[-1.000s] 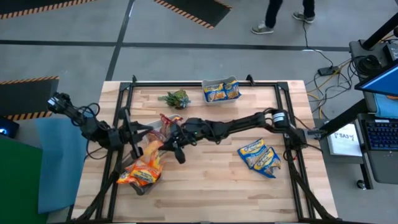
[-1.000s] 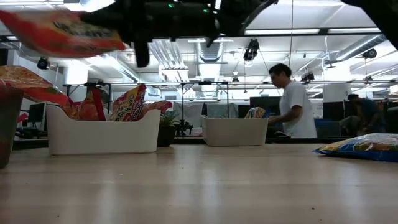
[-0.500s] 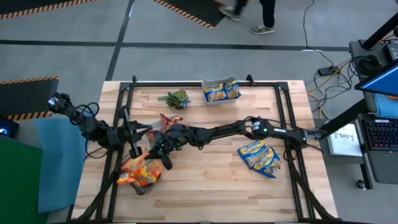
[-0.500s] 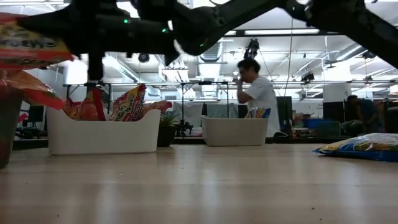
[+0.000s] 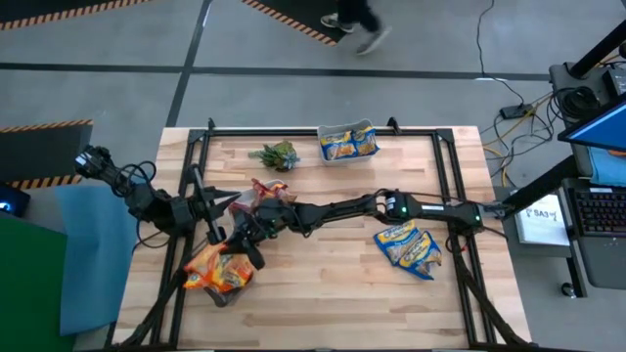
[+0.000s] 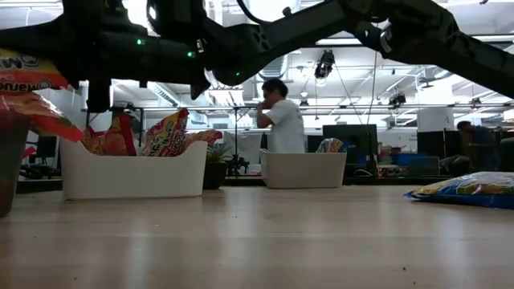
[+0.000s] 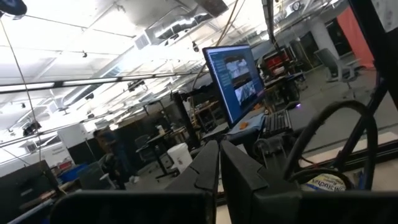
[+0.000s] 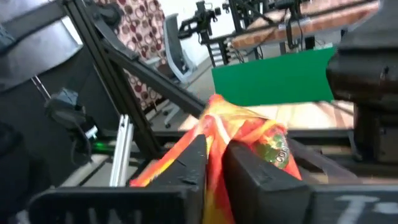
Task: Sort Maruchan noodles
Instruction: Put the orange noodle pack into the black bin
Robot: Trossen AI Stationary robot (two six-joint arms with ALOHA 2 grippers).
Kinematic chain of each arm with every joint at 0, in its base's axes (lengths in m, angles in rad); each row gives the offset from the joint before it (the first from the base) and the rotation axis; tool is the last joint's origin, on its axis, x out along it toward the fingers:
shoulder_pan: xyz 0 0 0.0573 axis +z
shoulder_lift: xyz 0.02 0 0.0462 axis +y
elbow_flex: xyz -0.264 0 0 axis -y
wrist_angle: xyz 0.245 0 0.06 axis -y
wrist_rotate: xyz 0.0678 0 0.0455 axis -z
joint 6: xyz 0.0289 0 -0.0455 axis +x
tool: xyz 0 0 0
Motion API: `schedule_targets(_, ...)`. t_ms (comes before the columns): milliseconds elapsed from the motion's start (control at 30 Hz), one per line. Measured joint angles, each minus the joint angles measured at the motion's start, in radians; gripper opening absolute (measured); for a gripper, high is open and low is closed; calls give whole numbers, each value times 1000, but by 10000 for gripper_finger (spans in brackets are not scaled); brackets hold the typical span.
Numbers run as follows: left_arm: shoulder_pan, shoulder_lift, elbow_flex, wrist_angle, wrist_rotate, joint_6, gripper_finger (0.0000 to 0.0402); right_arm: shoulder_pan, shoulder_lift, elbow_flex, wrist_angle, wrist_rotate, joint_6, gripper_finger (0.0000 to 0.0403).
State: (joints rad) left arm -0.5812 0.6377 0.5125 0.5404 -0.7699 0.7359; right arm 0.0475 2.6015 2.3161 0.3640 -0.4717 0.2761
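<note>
My right gripper (image 5: 241, 246) reaches across to the table's near left and is starting to open on an orange-red noodle packet (image 8: 249, 140), which shows at the low view's left edge (image 6: 24, 68). It hovers over a heap of orange-red packets (image 5: 217, 272) in a dark tub (image 6: 8, 168). A white tub (image 6: 132, 170) holds red packets standing on edge. Another white tub (image 5: 347, 143) holds blue-yellow packets. Two more blue-yellow packets (image 5: 409, 245) lie flat on the table's right. My left gripper (image 7: 219, 163) is shut and waits at the left (image 5: 231, 202), touching nothing. My right gripper pinches the orange-red packet between its two fingers (image 8: 194, 163) at one edge (image 8: 214, 134). The fingers come roughly level from the table's right. The packet is lifted clear and sticks out past the fingertips over the heap.
A small green plant (image 5: 276, 154) stands near the far edge. A black metal frame (image 5: 201, 166) runs round the table. Bare wood lies in the middle and near side (image 5: 333, 293). A person (image 6: 281, 128) walks in the room behind.
My right gripper has carried the orange-red packet toward the table's left and near edges, ending over the heap of orange-red packets. It is starting to open on the packet. The person in the background has walked leftward.
</note>
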Motion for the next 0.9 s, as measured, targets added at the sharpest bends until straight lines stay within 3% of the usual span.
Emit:
schedule_targets(300, 0, -3, 0, -2, -6, 3, 0, -17, -4, 0, -99, -11, -16, 138)
schedule_targets(467, -4, -8, 0, -10, -9, 3, 0, -43, -43, 0, -206, -10, -37, 173)
schedule_targets(567, -17, -19, 0, -24, -16, 10, 0, -52, -66, 0, -259, -7, -67, 179)
schedule_targets(700, -55, -40, 0, -25, -127, 16, 0, -48, -83, 0, -293, -7, -121, 171)
schedule_targets(900, -134, -81, 0, -24, -208, 26, 0, -41, -93, -1, -291, 17, -184, 122)
